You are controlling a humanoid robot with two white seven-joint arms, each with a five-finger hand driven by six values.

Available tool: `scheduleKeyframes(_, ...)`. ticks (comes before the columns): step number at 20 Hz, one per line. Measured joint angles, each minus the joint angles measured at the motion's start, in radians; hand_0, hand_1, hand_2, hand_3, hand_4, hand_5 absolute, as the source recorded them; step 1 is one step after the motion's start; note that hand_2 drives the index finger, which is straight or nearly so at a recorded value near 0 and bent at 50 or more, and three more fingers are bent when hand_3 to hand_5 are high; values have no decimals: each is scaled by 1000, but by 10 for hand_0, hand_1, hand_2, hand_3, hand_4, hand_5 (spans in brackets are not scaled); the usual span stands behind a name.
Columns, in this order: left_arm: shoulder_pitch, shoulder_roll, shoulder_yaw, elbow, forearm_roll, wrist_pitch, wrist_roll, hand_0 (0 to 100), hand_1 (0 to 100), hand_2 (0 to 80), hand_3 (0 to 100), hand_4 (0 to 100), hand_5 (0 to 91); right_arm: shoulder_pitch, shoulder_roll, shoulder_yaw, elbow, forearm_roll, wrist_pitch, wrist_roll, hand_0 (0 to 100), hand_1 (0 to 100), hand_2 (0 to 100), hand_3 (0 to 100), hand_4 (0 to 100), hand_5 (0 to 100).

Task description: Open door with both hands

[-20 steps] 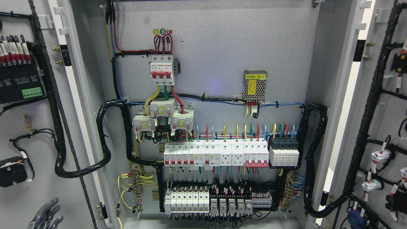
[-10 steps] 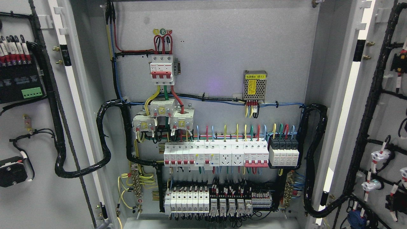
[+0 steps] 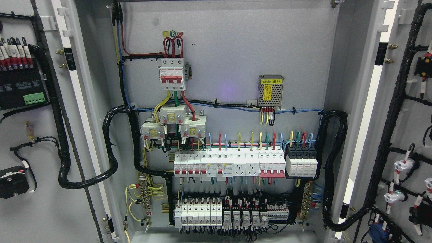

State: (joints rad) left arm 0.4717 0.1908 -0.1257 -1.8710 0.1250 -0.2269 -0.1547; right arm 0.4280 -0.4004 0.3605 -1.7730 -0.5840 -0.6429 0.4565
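Above the red-handled breaker, a green sticker reads "B".

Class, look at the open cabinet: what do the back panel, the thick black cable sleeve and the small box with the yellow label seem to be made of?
Back panel: probably sheet metal, matt grey paint, flat and even.
Cable sleeve: likely flexible black plastic, glossy, bending in curves.
Small box: apparently bare metal, with a perforated mesh face.

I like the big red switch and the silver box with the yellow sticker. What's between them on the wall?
In the head view, only bare grey back panel lies between the red switch and the silver box; no part is mounted there.
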Motion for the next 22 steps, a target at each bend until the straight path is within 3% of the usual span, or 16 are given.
scheduleKeyframes(9,195,-24,-8,62,-55,6,2,0,0,0,0,0,0,88,51,100,231,21,0,-4,382,0,0,0,0,0)
scheduleKeyframes(16,271,-33,20,208,-59,13,1,0,0,0,0,0,0,111,82,94,422,18,-5,-9,382,0,0,0,0,0)
scheduleKeyframes(22,252,-36,37,430,-57,16,-1,0,0,0,0,0,0,109,108,77,616,19,-5,-12,382,0,0,0,0,0)
